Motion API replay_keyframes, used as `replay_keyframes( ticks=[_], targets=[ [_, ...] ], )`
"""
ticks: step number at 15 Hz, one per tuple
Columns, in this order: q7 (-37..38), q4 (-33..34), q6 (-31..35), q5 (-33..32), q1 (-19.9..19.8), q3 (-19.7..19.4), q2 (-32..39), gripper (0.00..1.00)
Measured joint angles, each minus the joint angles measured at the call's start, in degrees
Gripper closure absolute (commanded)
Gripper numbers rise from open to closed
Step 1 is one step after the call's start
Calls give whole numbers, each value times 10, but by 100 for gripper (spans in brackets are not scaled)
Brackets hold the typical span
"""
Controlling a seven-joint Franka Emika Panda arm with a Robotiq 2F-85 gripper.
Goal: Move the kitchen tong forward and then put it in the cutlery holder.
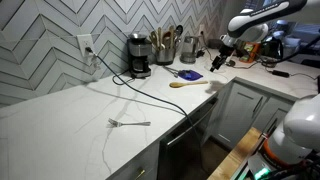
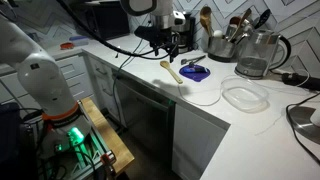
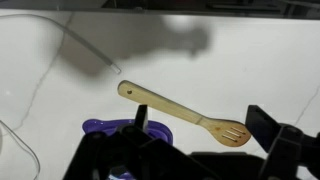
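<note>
My gripper (image 3: pixel 205 128) is open and empty. It hangs above the counter with the bowl end of a pale wooden spoon (image 3: pixel 175 110) below its fingers. The gripper shows in both exterior views (image 1: pixel 218 60) (image 2: pixel 170 45), above the spoon (image 1: pixel 192 83) (image 2: pixel 172 71). A slim grey metal piece, probably the kitchen tong (image 1: pixel 176 73) (image 2: pixel 192 62), lies by a purple utensil (image 1: pixel 190 72) (image 2: pixel 196 71); it is too small to be sure. The tong does not show in the wrist view. A cutlery holder full of utensils stands at the wall.
A coffee machine (image 1: pixel 138 55) stands beside the holder, and a cable trails across the counter. A small metal fork (image 1: pixel 130 123) lies near the counter's front edge. A glass kettle (image 2: pixel 255 55) and a clear container (image 2: pixel 245 95) sit beyond the spoon. The purple utensil (image 3: pixel 95 127) also shows in the wrist view.
</note>
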Motion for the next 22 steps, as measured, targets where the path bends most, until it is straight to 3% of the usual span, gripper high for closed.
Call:
replay_keyframes(
  ticks=[6,11,16,22],
  targets=[
    [0,0,0,0,-3,3,0,0],
    [43,17,20,0,-10,56,21,0],
    [157,77,163,-30,-10,132,123,0],
    [242,203,239,-86,-17,155,272,0]
  ],
)
